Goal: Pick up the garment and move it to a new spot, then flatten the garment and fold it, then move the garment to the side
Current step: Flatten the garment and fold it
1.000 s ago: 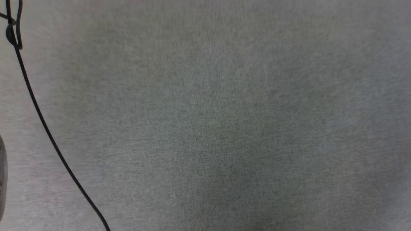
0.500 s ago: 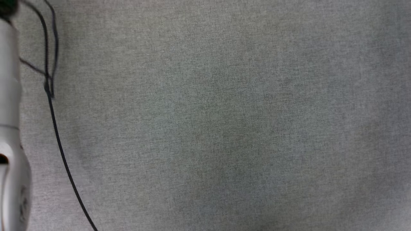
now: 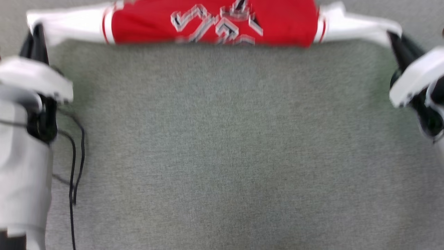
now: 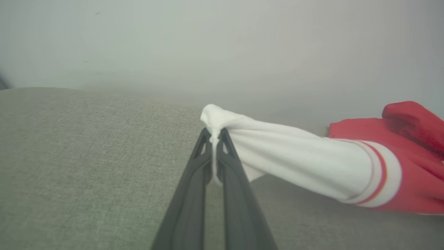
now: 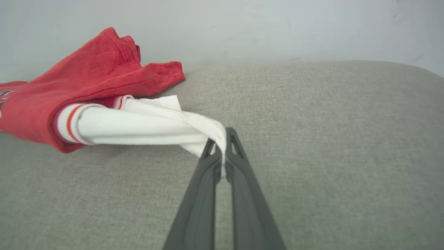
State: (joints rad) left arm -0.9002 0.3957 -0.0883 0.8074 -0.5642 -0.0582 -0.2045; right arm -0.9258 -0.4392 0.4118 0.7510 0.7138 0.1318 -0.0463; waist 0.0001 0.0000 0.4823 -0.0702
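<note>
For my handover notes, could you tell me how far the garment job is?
Done: the left gripper and right gripper are each shut on a white sleeve tip of the garment. In hand: it is stretched between them over the grey surface. Left: flattening its bunched body, folding, moving aside.

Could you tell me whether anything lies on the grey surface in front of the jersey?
Nothing visible does. The left gripper and right gripper hold the garment by its sleeves; a black cable runs off to the left.
</note>
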